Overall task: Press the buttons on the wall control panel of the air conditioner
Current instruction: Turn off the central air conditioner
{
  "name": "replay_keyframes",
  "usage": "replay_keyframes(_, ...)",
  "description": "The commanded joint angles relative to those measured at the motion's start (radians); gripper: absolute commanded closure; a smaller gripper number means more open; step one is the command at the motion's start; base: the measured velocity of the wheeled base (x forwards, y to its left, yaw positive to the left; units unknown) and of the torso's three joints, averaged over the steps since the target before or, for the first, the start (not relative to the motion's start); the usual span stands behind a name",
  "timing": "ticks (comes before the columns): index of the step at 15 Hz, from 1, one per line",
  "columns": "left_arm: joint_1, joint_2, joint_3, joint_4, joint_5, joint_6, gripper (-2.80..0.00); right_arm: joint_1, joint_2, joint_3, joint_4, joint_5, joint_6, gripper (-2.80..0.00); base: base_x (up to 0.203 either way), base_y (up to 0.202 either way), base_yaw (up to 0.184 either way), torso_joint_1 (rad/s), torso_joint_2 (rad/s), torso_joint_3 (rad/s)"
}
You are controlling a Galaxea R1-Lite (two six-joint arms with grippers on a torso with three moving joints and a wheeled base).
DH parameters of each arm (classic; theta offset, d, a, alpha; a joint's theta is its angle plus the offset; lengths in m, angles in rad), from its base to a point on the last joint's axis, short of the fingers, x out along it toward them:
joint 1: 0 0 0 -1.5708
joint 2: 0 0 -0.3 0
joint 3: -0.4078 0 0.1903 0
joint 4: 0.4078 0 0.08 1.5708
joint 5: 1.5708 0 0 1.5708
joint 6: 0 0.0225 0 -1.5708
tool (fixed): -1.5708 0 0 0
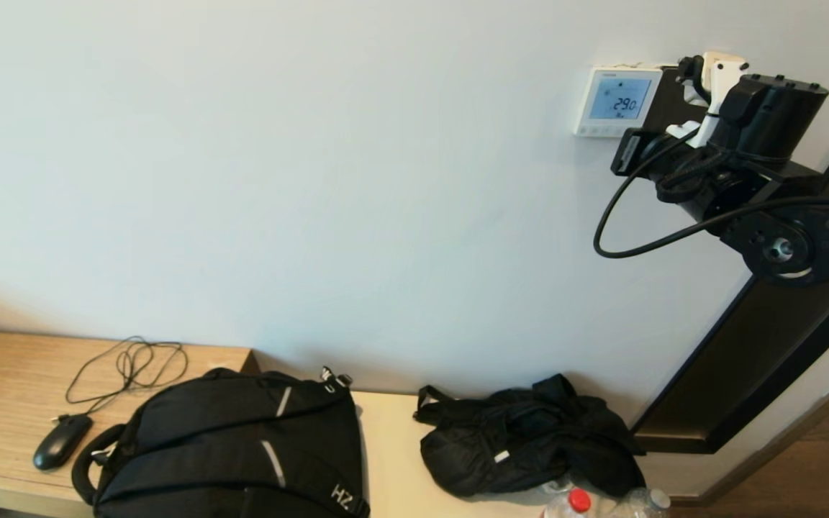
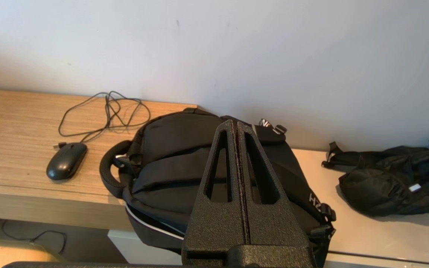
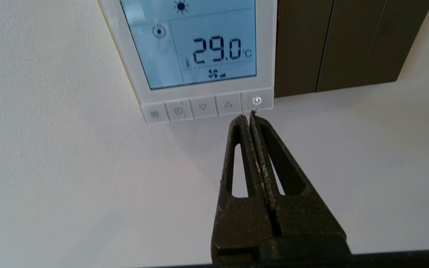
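Note:
The white wall control panel [image 1: 617, 101] hangs on the wall at the upper right, its lit screen reading 29.0 °C [image 3: 218, 50]. Along its lower edge is a row of buttons: menu [image 3: 154, 114], clock [image 3: 178, 110], down arrow [image 3: 202, 107], up arrow [image 3: 228, 105] and power [image 3: 257, 100]. My right gripper [image 3: 248, 116] is shut and empty. Its tips sit just under the panel's lower edge, between the up arrow and power buttons, close to the wall. It also shows in the head view [image 1: 624, 152]. My left gripper [image 2: 236, 124] is shut and empty, parked in front of a black backpack [image 2: 177, 163].
A dark wood door frame [image 1: 753, 360] runs right of the panel. Below, a wooden desk [image 1: 4, 374] holds a black mouse [image 1: 62, 440] with its cable and part of the backpack [image 1: 234, 446]; a black bag [image 1: 529, 442] and bottles [image 1: 578, 502] are on a cream surface to the right.

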Motion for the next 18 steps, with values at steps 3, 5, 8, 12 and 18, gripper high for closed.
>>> replay_keyframes(3, 0.000, 0.000, 0.000, -0.001, 0.000, -0.001, 0.00, -0.027, 0.023, -0.023, -0.004, -0.008, 0.000, 0.00, 0.000, 0.000, 0.000, 0.000, 0.00, 0.000)
replay_keyframes(5, 0.000, 0.000, 0.000, -0.001, 0.000, -0.001, 0.00, -0.027, 0.034, -0.030, -0.006, -0.010, 0.000, 0.00, 0.000, 0.000, 0.000, 0.000, 0.00, 0.000)
replay_keyframes(8, 0.000, 0.000, 0.000, -0.001, 0.000, -0.001, 0.00, -0.027, 0.040, -0.031, -0.009, -0.021, -0.001, 0.00, 0.000, 0.000, 0.000, 0.000, 0.00, 0.000)
replay_keyframes(12, 0.000, 0.000, 0.000, 0.000, 0.000, -0.001, 0.00, -0.045, 0.047, -0.037, -0.009, -0.021, 0.000, 0.00, 0.000, 0.000, 0.000, 0.000, 0.00, 0.000)
replay_keyframes(18, 0.000, 0.000, 0.000, 0.000, 0.000, -0.001, 0.00, -0.047, 0.051, -0.042, -0.009, -0.022, 0.000, 0.00, 0.000, 0.000, 0.000, 0.000, 0.00, 0.000)
